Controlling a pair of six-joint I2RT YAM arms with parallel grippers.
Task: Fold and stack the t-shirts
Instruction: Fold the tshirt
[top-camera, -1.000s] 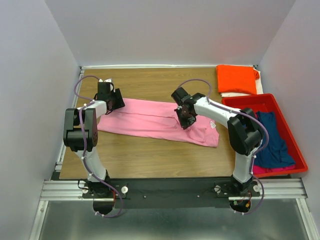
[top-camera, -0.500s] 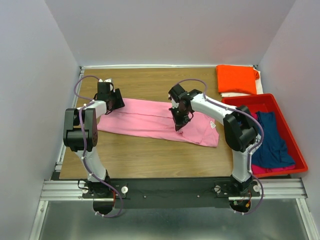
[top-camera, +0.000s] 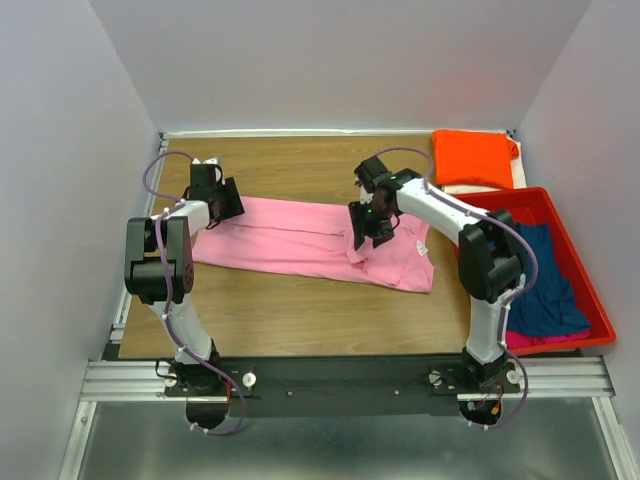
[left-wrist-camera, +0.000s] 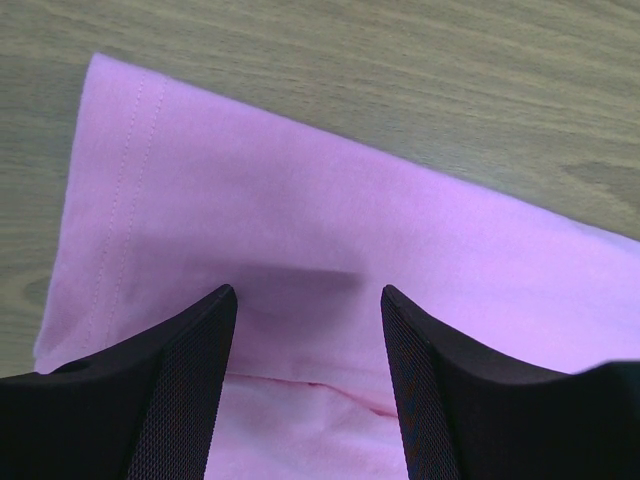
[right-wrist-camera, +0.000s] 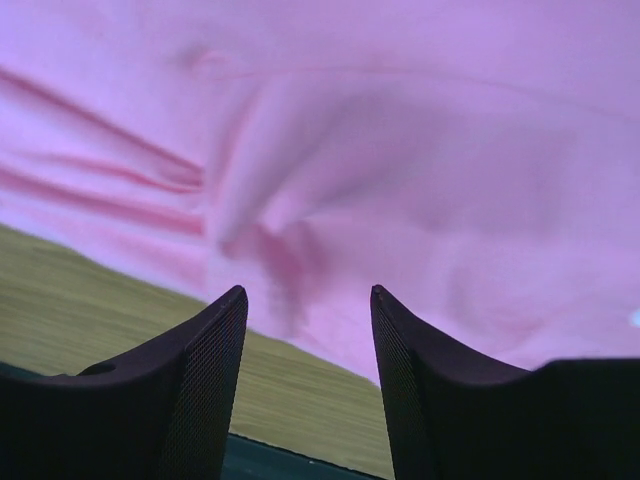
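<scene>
A light pink t-shirt (top-camera: 300, 243) lies as a long folded band across the wooden table (top-camera: 300, 165). My left gripper (top-camera: 230, 204) hovers open over its left end; in the left wrist view (left-wrist-camera: 305, 300) the hem and a fold crease show between the fingers, which hold nothing. Above the shirt's right part my right gripper (top-camera: 364, 230) is open too, and rumpled pink cloth (right-wrist-camera: 400, 170) lies beyond its empty jaws (right-wrist-camera: 308, 295). A folded orange t-shirt (top-camera: 474, 157) rests at the back right corner. A navy t-shirt (top-camera: 545, 280) and a magenta one (top-camera: 527, 340) lie in the bin.
The red plastic bin (top-camera: 500, 200) stands along the table's right edge, beside the right arm. Something white (top-camera: 462, 187) pokes out under the orange shirt. Grey walls close the table in on three sides.
My right gripper has opened and let go of the pink cloth, then shifted slightly toward the back. The shirt's right part is a little more rumpled. The left gripper has hardly moved.
</scene>
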